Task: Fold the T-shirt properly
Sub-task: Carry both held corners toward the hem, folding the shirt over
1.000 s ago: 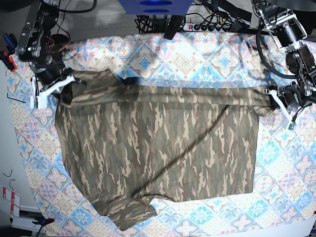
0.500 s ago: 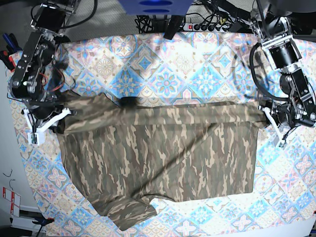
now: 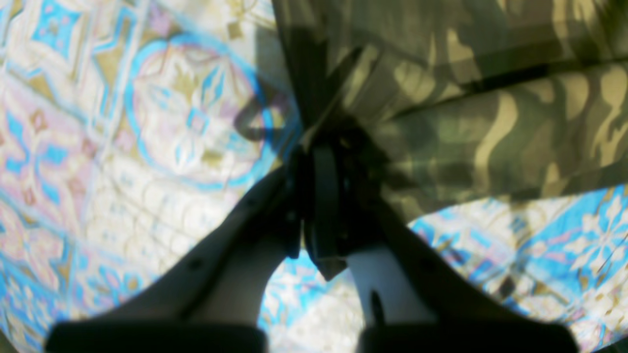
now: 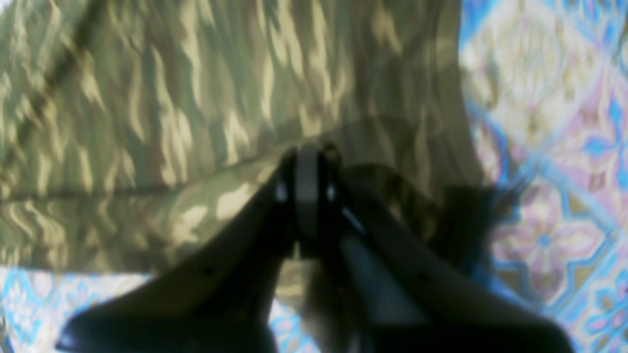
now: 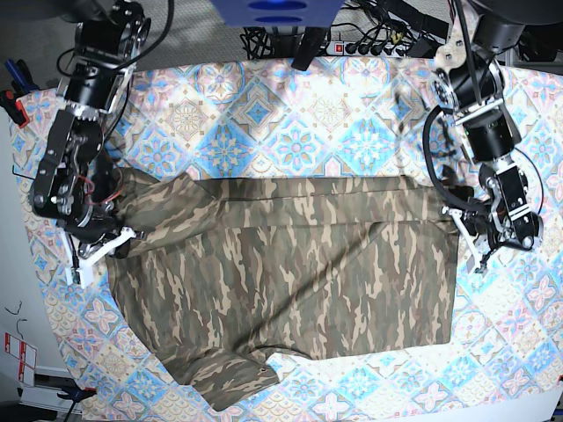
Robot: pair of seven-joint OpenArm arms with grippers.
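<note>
The camouflage T-shirt (image 5: 281, 272) lies across the middle of the tiled tablecloth (image 5: 290, 114), its far part doubled over toward the front. My left gripper (image 5: 464, 230) is at the shirt's right edge, shut on a pinch of the folded cloth. In the left wrist view that gripper (image 3: 324, 152) holds a bunched corner of the T-shirt (image 3: 490, 122). My right gripper (image 5: 116, 240) is at the shirt's left edge. The right wrist view shows this gripper (image 4: 306, 166) shut on the folded edge of the T-shirt (image 4: 196, 98). One sleeve (image 5: 230, 380) sticks out at the front left.
A power strip with cables (image 5: 374, 44) runs along the table's back edge, beside a blue object (image 5: 277, 10). Red and blue tools (image 5: 10, 97) sit off the left side. Bare tablecloth shows behind the shirt and at its right (image 5: 510, 325).
Both grippers have moved toward the table's front, pulling the shirt's far folded edge with them. The fold line now lies lower and covers more of the shirt's body.
</note>
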